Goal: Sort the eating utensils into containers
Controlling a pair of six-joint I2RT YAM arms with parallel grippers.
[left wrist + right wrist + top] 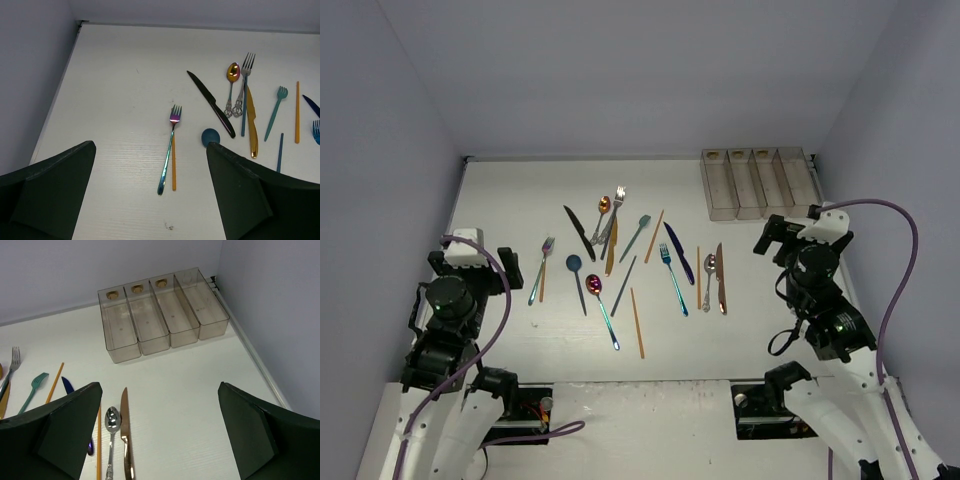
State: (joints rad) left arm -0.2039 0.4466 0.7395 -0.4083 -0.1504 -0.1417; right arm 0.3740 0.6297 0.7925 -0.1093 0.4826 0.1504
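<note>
**Mia:** Where are the eating utensils (611, 252)?

**Sam:** They lie flat in the middle of the table (505, 195), spread out in a loose bunch.

**Mia:** And the containers (152, 347)?

**Sam:** Four clear ones stand side by side in the far right corner of the table, well apart from the bunch.

**Mia:** What about the left hand (151, 147)?

**Sam:** It hangs over the left side of the table. Its fingers are spread wide and it pinches nothing. A rainbow fork (167, 160) lies under it, with an orange chopstick (173, 167) just beside the handle.

**Mia:** And the right hand (160, 386)?

**Sam:** Its fingers are spread wide too, and it holds nothing. It hangs over the right side, near the containers. A silver spoon (112, 417) and a copper knife (125, 415) lie just beside each other below it.
</note>
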